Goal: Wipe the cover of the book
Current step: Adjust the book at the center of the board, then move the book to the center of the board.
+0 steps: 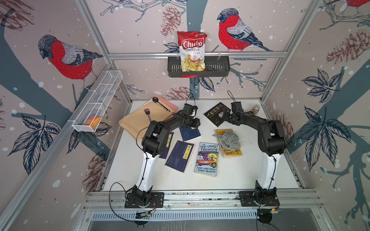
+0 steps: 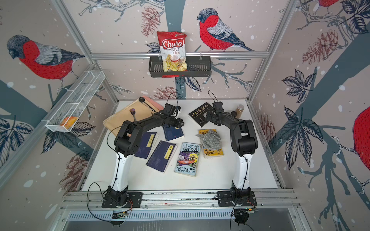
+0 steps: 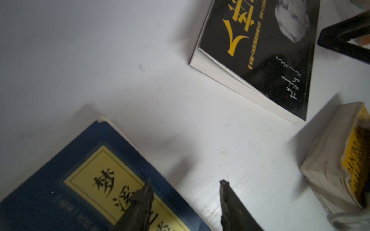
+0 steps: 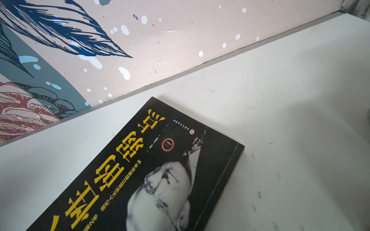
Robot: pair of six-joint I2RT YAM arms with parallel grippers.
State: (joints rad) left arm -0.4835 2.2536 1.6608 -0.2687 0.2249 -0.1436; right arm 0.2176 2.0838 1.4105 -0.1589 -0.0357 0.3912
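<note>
Black fingers [image 3: 140, 204] apart, roughly half spread, nothing between them: left gripper [image 3: 186, 182], empty. Hung low over a corner of the blue book [image 3: 60, 190], one finger above its yellow title panel, the other above bare white table [image 3: 140, 90]. Could not tell touching from just clear.

Across to the right gripper [image 1: 225, 117]: poised over the black book [image 4: 160, 170] near the back wall, jaws out of sight in its own wrist view and too small to read in both top views. Could not tell how wide, but empty; spotted no cloth at it.

Further out, the key thing: grey striped cloth [image 1: 227, 138], crumpled in a heap, loose on top of the yellow book [image 1: 232, 153], apart from both grippers. Not gripped, not pressed, not dragged.

Judged from that: no wiping stroke under way. Could not read any cover as cleaned or dirty; no streak plain enough to go by. Left, on this reading: close on the cloth, press it flat to the cover, sweep it across. Guessed the yellow book as the likely target, being under the cloth, but could not settle that with the Treehouse paperback [image 1: 207, 159] also out.
</note>
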